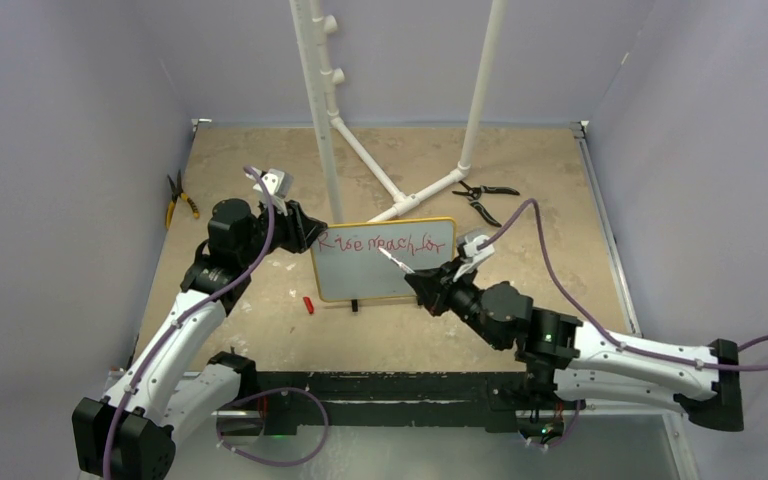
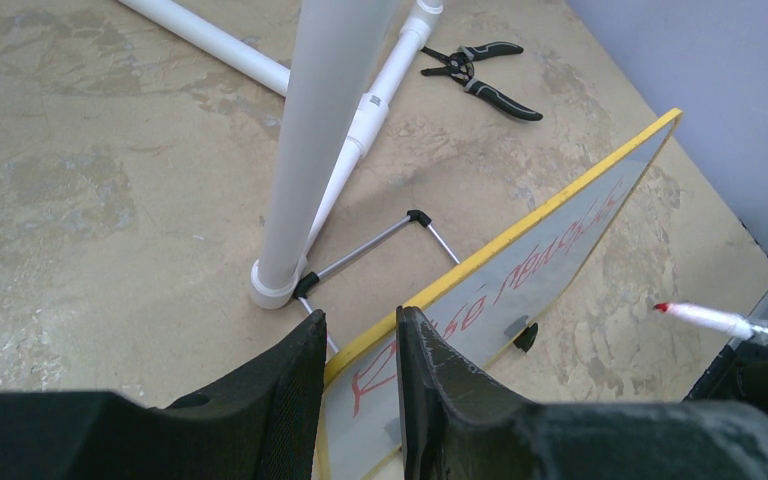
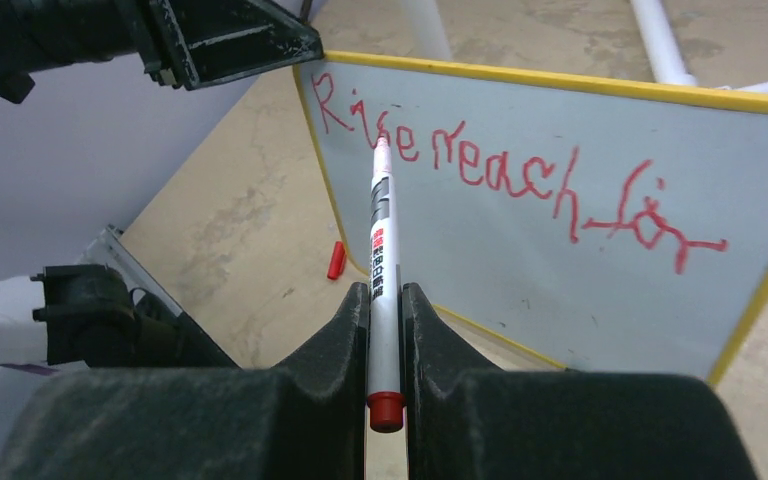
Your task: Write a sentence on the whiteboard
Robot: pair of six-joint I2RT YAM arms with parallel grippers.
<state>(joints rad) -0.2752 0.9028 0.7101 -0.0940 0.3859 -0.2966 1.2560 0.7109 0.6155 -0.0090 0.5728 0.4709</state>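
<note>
1 line done: the sentence [image 1: 380,243] reads "Rise reach for" (unfinished, I reckon; lower half bare for line 2). Whiteboard [image 1: 380,278] stands upright mid table [image 1: 260,340], long axis L-R, face toward near edge. L gripper [image 1: 310,232] pinches its left edge; R gripper [image 1: 422,285] clamps the marker [image 1: 396,262], tip aimed at board.

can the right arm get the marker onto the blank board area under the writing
Probably yes: the marker hovers just before the whiteboard, nothing between them, and the left gripper grips its edge.
</note>
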